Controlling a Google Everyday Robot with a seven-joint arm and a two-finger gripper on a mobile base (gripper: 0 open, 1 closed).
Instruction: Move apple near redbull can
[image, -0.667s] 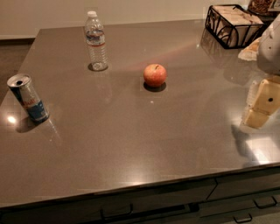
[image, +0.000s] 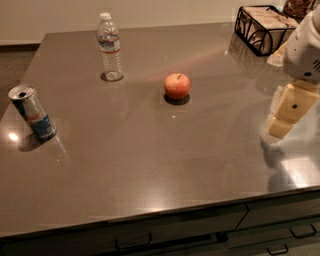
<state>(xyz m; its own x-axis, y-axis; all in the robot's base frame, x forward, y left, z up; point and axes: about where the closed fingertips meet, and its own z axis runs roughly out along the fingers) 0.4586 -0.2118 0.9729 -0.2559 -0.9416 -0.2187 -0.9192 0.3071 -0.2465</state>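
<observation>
The apple (image: 177, 85), red-orange with a short stem, sits upright near the middle of the grey-brown countertop (image: 150, 150). The redbull can (image: 33, 112), blue and silver with a silver top, stands at the left edge, leaning slightly. The two are far apart, the can to the apple's left and nearer the front. My gripper (image: 287, 110), beige under a white arm (image: 305, 50), hangs over the right edge of the counter, well to the right of the apple and holding nothing that I can see.
A clear plastic water bottle (image: 110, 47) stands at the back left, behind the apple. A black wire basket (image: 260, 30) with packets stands at the back right corner. Drawers with handles (image: 132, 243) run below the front edge.
The gripper has shifted slightly left and back at the right edge. The apple, can and bottle have not moved.
</observation>
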